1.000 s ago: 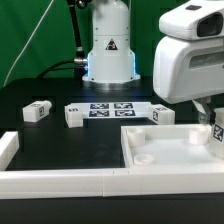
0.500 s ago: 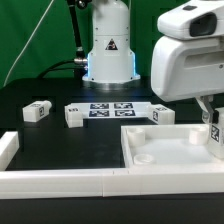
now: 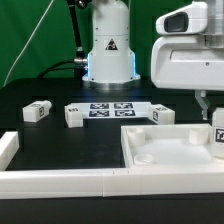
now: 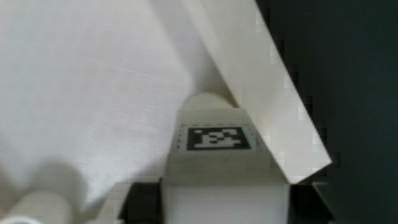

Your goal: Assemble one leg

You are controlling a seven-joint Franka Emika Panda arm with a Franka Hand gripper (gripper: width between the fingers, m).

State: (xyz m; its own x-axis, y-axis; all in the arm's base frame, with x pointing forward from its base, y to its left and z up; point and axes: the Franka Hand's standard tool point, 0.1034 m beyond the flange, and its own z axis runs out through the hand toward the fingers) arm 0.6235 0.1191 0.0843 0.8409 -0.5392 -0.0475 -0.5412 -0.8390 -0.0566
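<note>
My gripper [image 3: 216, 126] hangs at the exterior view's right edge and is shut on a leg [image 3: 219, 137], a stubby white post with a square tag. It holds the leg over the right side of the large white panel [image 3: 168, 146]. In the wrist view the leg [image 4: 217, 150] fills the gap between my dark fingers [image 4: 153, 198], with my gripper [image 4: 217, 208] closed on its sides and the panel's raised rim [image 4: 267, 80] behind it. Three more legs lie on the black table: one at the left [image 3: 37, 111], one beside it [image 3: 74, 116] and one further right [image 3: 163, 114].
The marker board [image 3: 110, 109] lies between the loose legs. The arm's base [image 3: 108, 50] stands behind it. A white rail [image 3: 60, 182] runs along the front, with a raised end at the left [image 3: 8, 147].
The wrist housing has turned clearly above the panel. The held leg has stayed at the same height at the right edge. The loose legs have not moved.
</note>
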